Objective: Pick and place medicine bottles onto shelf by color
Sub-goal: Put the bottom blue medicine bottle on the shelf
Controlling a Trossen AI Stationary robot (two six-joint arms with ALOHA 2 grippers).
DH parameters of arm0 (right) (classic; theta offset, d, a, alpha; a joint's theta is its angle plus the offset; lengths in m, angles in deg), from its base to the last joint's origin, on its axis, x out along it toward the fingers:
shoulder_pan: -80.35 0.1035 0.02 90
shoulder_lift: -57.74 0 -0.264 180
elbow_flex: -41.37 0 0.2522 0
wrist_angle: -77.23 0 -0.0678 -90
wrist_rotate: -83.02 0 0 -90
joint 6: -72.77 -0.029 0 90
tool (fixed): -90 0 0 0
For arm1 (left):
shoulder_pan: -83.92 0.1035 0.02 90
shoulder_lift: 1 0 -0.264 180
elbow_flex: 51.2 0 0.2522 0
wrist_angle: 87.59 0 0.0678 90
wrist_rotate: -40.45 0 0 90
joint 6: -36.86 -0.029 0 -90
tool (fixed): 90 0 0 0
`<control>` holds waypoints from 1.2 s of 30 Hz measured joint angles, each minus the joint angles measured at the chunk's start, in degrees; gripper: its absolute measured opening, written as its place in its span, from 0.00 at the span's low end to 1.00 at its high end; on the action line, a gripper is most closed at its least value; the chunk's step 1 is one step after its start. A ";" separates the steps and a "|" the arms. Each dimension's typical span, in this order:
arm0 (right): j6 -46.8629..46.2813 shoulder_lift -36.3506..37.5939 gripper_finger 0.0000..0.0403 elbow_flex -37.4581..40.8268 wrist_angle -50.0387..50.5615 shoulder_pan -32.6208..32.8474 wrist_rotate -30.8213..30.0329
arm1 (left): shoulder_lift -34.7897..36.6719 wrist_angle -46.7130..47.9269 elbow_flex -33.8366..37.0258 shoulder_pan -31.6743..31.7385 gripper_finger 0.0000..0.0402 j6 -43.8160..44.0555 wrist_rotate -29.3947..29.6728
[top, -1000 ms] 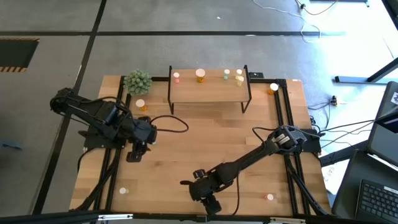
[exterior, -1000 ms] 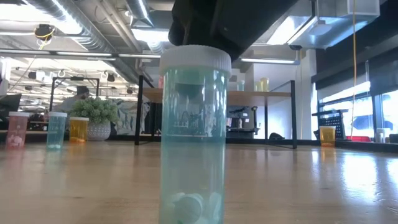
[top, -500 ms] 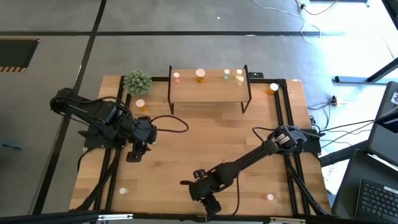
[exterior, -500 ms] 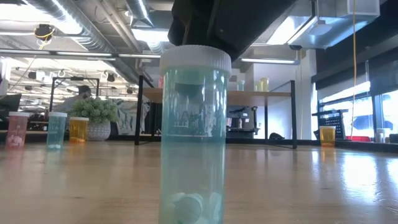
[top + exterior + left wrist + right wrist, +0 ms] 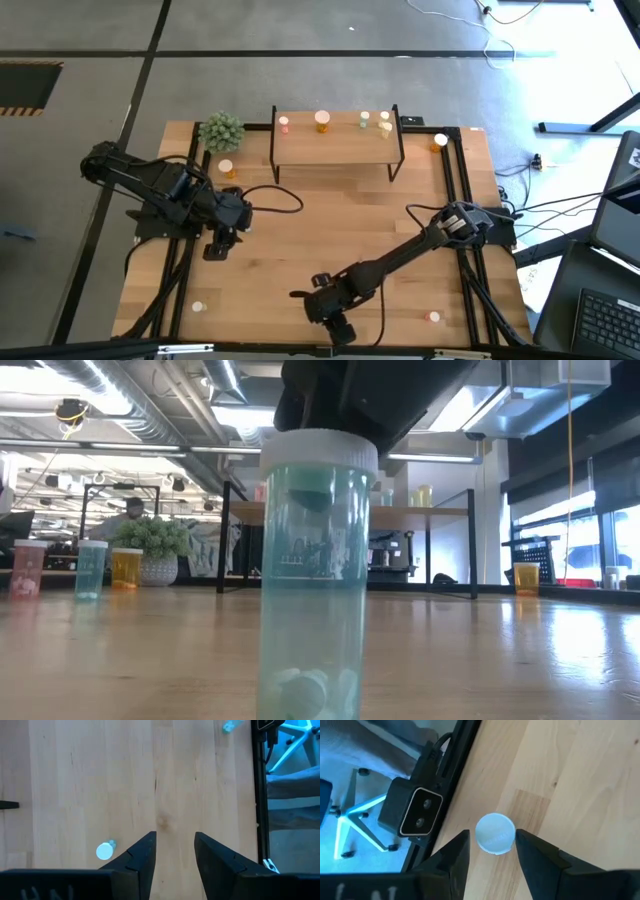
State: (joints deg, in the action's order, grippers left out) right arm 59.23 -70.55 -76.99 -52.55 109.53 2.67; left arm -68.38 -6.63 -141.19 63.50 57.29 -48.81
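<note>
A pale teal bottle (image 5: pixel 315 575) with a white cap (image 5: pixel 495 834) stands upright on the table at its near edge, right before the low camera. In the high view it is hidden under my right gripper (image 5: pixel 338 328). That gripper (image 5: pixel 492 847) is open and points down over the bottle, one finger on each side of the cap. The shelf (image 5: pixel 335 140) stands at the far side with pink, orange and greenish bottles on top. My left gripper (image 5: pixel 215 247) is open and empty over the table's left half. My right gripper comes at the teal bottle from above, pointing down. One finger (image 5: pixel 532 851) lies against the rim of the cap (image 5: pixel 512 837). The other finger shows a small gap to the cap. The bottle stands on its base on the table.
A spiky green plant (image 5: pixel 221 131) stands left of the shelf, with an orange bottle (image 5: pixel 228 168) near it. Another orange bottle (image 5: pixel 440 141) is at the far right, a pink one (image 5: pixel 433 317) at the near right and a white-capped one (image 5: pixel 198 307) at the near left. The low camera (image 5: pixel 420 815) sits beside the teal bottle.
In the low view the top of the teal bottle has shifted a little toward the table's right, so the bottle leans slightly. Both arms stay where they were.
</note>
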 joint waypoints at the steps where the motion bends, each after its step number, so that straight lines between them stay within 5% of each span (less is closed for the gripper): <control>1: -1.00 0.00 0.40 0.00 0.01 0.01 -0.81 | 0.00 0.00 0.00 0.00 0.32 0.00 0.00; 36: -0.34 -1.64 0.40 0.11 -2.94 0.30 -1.57 | 0.02 -0.11 0.00 -0.02 0.32 0.10 0.01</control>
State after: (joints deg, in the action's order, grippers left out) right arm 58.89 -72.19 -76.88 -55.49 109.82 1.10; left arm -68.36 -6.74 -141.19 63.48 57.38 -48.81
